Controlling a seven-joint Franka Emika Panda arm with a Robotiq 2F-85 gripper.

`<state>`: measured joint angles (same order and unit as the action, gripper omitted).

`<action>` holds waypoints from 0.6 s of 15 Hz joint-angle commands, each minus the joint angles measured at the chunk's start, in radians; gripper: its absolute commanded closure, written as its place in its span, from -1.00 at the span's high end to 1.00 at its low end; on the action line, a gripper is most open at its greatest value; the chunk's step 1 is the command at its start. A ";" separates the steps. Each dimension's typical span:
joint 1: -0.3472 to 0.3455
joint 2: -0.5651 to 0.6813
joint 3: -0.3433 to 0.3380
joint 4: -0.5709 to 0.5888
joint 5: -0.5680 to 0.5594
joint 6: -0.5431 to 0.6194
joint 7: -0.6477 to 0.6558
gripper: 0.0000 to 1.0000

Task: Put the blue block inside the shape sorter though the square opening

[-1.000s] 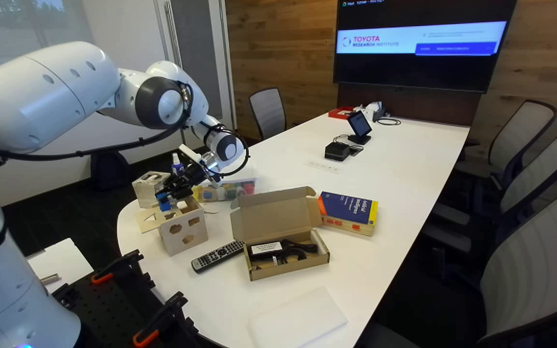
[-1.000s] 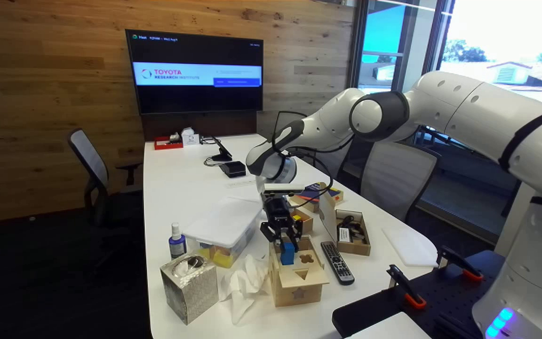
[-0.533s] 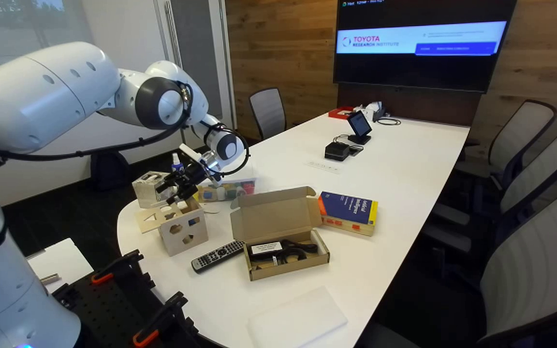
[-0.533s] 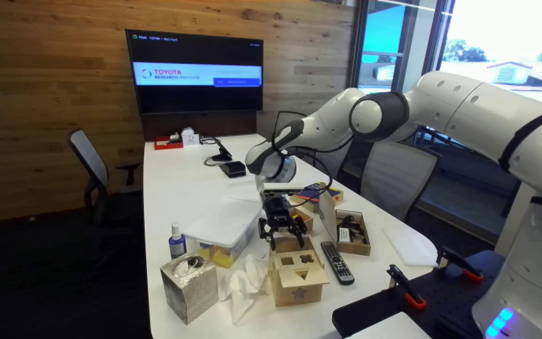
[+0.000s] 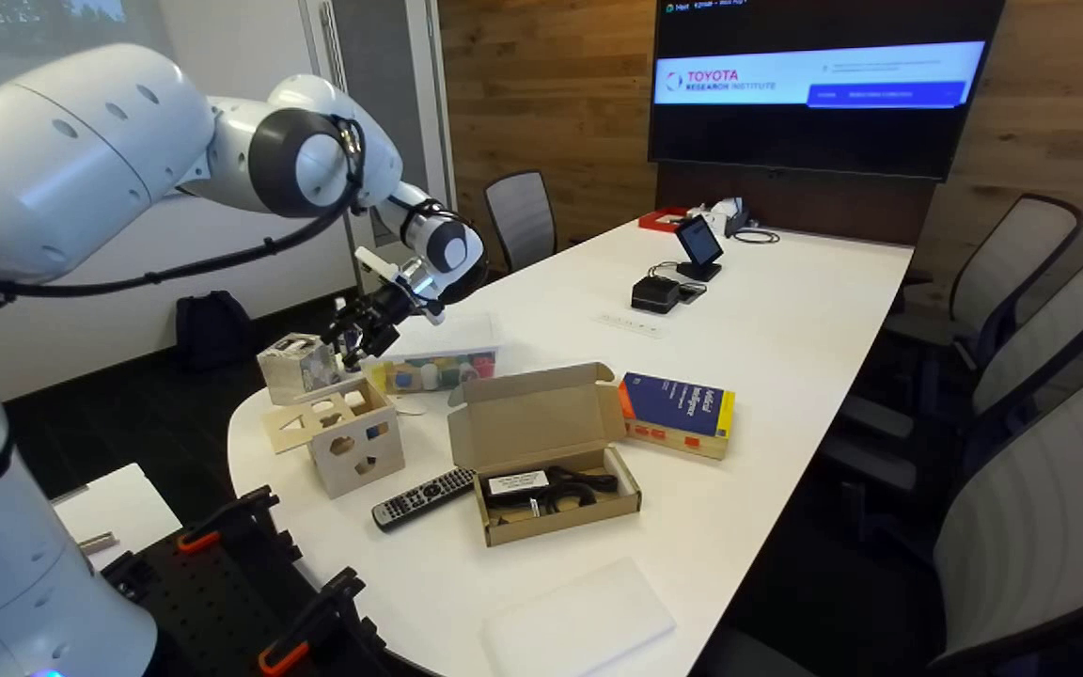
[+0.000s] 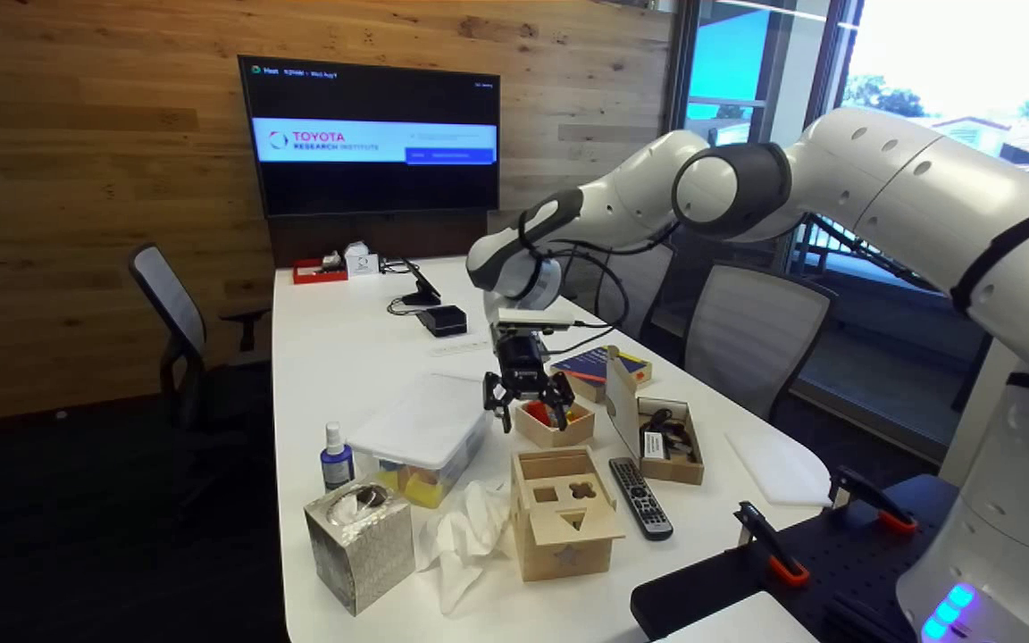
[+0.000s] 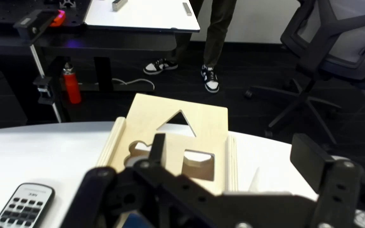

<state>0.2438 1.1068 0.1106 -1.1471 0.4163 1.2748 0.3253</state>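
Hanging higher than the shape sorter (image 5: 342,472) and apart from it, the pincer (image 5: 339,350) carries nothing in an exterior view; blue shows through the sorter's pierced side, which I judge to be the blue block (image 5: 375,432) lying inside. In an exterior view, the fingers (image 6: 504,415) stand spread, nothing blocks the square opening (image 6: 546,494), and a plastic container (image 6: 425,420) sits nearby on the surface (image 6: 345,357). In the wrist view, nothing is held between the fingers; the lid (image 7: 209,126) overhangs the sorter's end, and blue, probably the block, peeks out at the bottom edge. The drop looks done, so the step is likely a clean retreat: rise straight before swinging aside, fingers apart, well off the lid, which could slide.
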 commanded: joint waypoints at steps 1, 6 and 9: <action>0.016 -0.244 -0.041 -0.211 -0.037 0.137 0.010 1.00; 0.025 -0.505 -0.053 -0.404 -0.133 0.306 0.040 1.00; 0.032 -0.666 -0.052 -0.529 -0.203 0.393 0.095 1.00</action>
<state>0.2486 0.6355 0.0791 -1.4823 0.2699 1.5660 0.3651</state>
